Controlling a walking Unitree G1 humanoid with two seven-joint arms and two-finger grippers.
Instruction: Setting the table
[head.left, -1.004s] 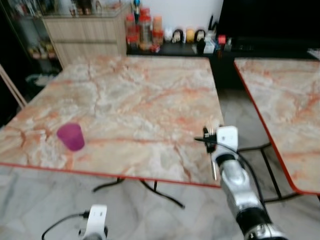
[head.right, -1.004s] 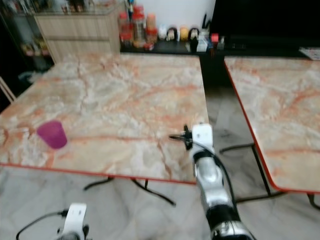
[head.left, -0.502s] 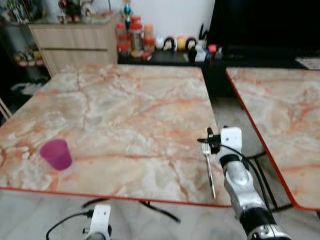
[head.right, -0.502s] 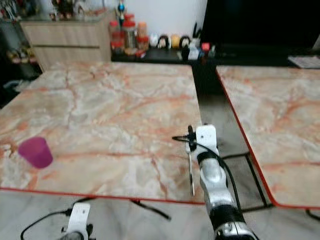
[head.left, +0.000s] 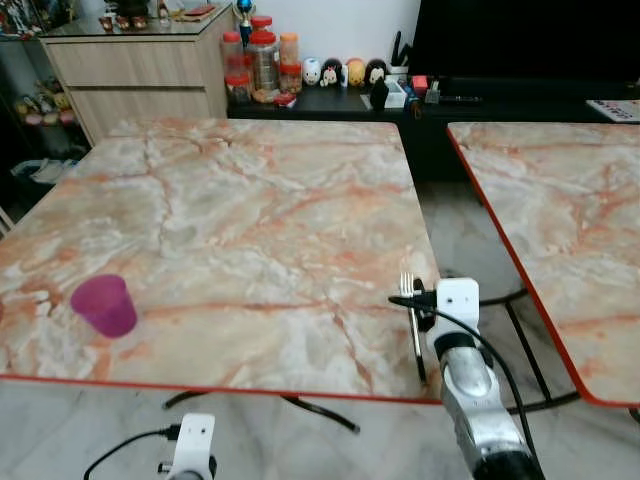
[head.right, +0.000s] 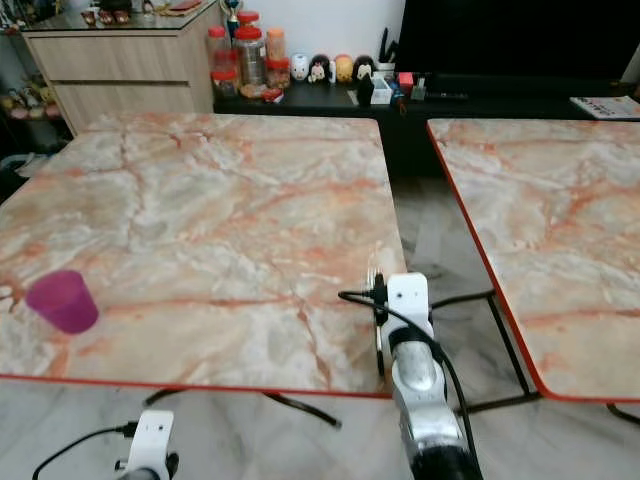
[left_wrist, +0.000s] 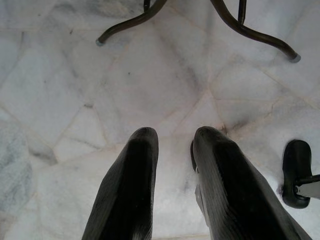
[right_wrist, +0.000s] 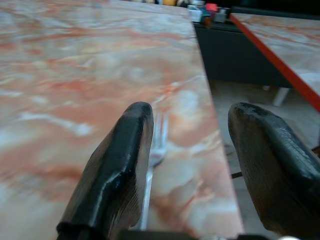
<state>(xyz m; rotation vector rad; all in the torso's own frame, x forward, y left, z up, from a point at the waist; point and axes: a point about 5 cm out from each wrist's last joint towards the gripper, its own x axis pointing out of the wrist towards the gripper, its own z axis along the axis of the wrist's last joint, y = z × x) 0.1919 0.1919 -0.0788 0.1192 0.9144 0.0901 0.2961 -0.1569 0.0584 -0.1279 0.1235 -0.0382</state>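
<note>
Resting item: fork (head.left: 411, 318) lies flat on marble table (head.left: 250, 220), near its right edge, tines pointing away from the robot
Right gripper (right_wrist: 190, 145): fingers spread wide, holding nothing, poised low by the fork's head at the table's near right corner
Left gripper (left_wrist: 172, 145): hangs below table level over tiled floor (left_wrist: 150, 85), fingers slightly apart, empty
Other item: purple cup (head.left: 104, 305) upright near the table's front left edge, well apart from the fork
</note>
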